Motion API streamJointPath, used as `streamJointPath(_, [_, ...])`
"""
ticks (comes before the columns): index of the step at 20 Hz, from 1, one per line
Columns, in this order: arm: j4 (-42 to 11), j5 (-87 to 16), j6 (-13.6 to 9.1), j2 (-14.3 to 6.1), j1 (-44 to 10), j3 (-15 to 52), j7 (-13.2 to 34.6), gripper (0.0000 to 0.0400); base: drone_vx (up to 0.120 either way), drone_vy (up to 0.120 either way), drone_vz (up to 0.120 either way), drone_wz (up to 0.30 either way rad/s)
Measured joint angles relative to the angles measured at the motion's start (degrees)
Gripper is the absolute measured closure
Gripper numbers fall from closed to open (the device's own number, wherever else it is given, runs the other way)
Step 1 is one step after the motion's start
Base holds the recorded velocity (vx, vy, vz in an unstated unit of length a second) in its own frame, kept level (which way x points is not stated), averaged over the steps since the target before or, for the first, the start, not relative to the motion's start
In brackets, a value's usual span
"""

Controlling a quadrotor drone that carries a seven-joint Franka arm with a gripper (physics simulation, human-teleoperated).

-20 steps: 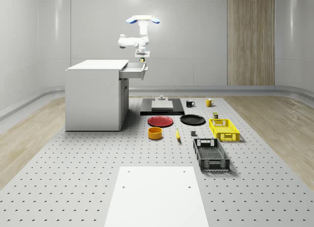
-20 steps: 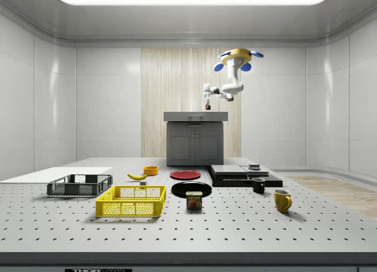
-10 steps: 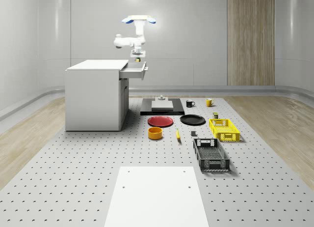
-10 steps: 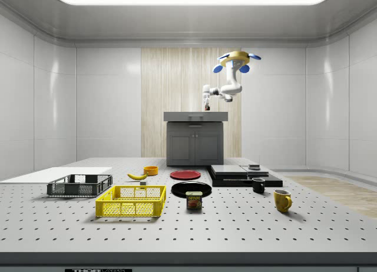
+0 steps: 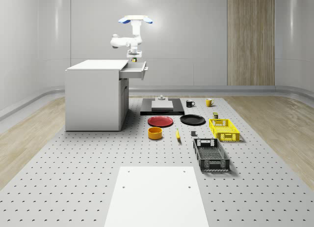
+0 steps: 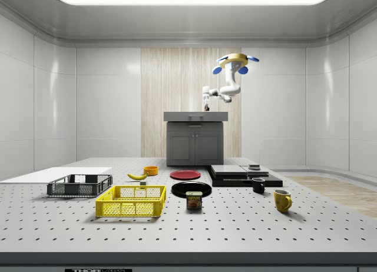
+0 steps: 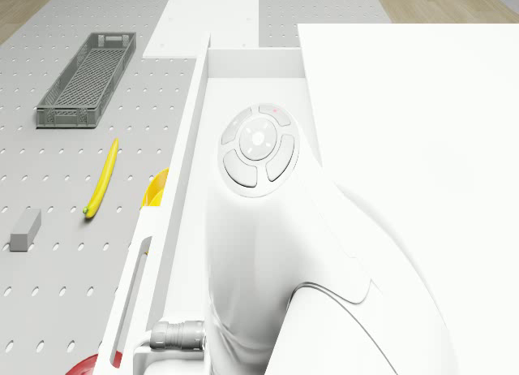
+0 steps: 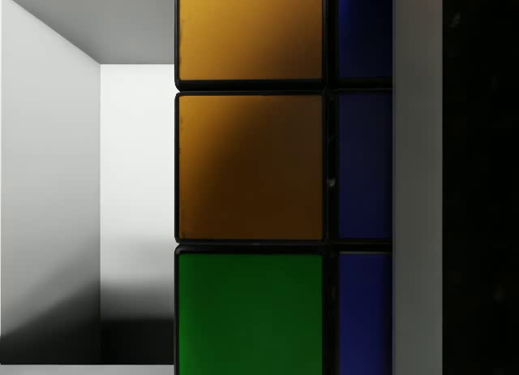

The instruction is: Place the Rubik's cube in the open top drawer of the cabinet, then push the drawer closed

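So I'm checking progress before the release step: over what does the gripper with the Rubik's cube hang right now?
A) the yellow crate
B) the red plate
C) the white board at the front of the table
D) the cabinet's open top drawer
D: in the whole-scene view the gripper holds the Rubik's cube just above the open top drawer, while the drone hovers over it.

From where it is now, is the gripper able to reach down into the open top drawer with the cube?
Probably yes. The gripper holds the Rubik's cube directly above the open top drawer, and nothing lies between them; the drone hovers overhead.
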Motion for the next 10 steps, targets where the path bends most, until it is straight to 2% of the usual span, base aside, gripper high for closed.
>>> streamJointPath(10, [1.50, -8.57, 2.71, -0.03, -1.30, -9.02, 0.25, 0.0075, 0.000, 0.000, 0.000, 0.000])
